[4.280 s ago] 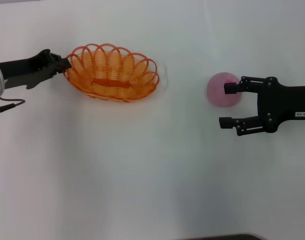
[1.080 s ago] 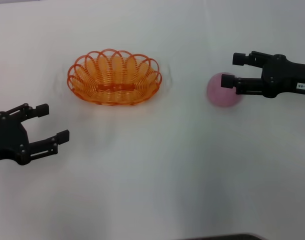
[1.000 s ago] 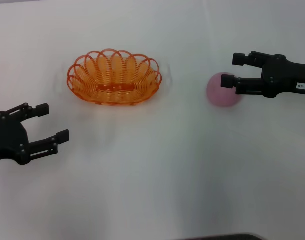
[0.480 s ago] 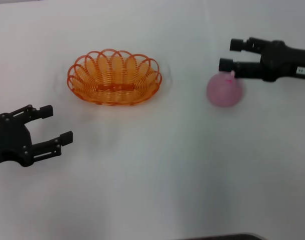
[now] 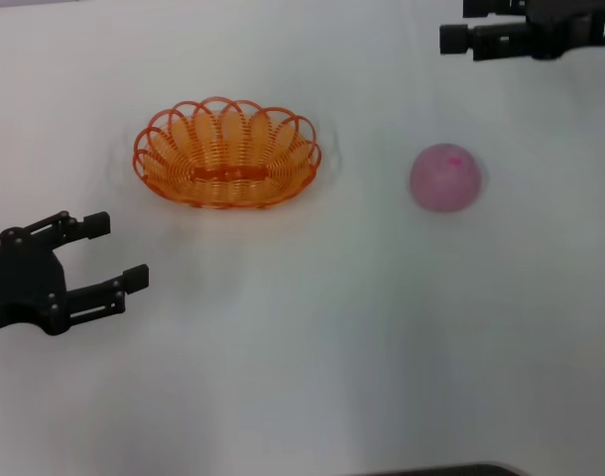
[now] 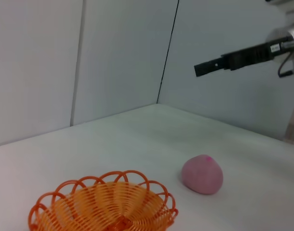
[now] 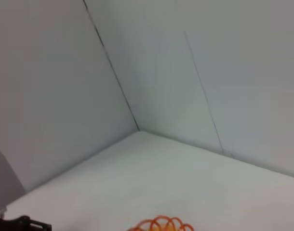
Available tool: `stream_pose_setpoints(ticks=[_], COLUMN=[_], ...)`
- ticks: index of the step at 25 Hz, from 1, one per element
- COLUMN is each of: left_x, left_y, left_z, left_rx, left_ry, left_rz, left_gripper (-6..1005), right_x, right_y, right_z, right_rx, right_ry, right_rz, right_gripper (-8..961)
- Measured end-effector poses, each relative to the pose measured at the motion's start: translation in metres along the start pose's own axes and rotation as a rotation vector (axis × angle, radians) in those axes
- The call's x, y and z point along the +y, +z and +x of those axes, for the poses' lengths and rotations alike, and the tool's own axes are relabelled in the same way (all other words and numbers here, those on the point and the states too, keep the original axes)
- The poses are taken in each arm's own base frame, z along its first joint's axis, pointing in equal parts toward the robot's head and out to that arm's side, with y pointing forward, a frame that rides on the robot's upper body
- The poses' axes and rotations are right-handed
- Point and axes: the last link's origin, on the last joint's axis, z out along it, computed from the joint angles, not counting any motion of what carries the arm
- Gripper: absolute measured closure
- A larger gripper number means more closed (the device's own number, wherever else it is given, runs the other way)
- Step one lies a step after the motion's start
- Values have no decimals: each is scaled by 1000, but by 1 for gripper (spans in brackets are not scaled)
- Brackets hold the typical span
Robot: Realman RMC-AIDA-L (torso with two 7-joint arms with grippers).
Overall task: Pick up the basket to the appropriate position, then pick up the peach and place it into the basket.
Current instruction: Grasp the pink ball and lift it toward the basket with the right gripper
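Head view puts the left gripper (image 5: 99, 253) nearest, low at the left edge of the white table (image 5: 312, 357), its two black fingers spread apart with nothing between them. It sits near of the basket and well apart from it.

Farther in, left of centre, the orange wire basket (image 5: 227, 152) rests flat on the table, upright, with its scalloped rim up and nothing inside it. To its right, at about the same depth and well apart from it, lies the pale-pink peach (image 5: 445, 178), alone on the table with a small darker pink mark on top; nothing touches it.

Farthest, at the top right corner, the right gripper (image 5: 459, 24) is cut by the frame edge, far of the peach and clear of it. One finger shows fully and a second only partly, and they are spread apart.

From the left wrist view, the basket (image 6: 106, 204) lies near, the peach (image 6: 202, 174) beyond it, and the right arm (image 6: 243, 55) hangs high above the table.
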Motion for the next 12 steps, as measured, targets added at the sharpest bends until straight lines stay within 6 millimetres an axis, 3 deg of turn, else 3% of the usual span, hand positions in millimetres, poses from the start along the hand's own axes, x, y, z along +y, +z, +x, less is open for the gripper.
stream_pose_setpoints(ticks=[6, 12], left_x=[1, 1], left_y=[2, 3], left_z=[1, 2], left_rx=[5, 6], left_ry=[-3, -8], left_rz=[-17, -22], left_gripper=[176, 177], right_x=[4, 3], right_y=[1, 15], right_z=[-32, -35], right_rx=[164, 363], right_ry=[-36, -14], right_rz=[58, 109], right_gripper=[11, 11])
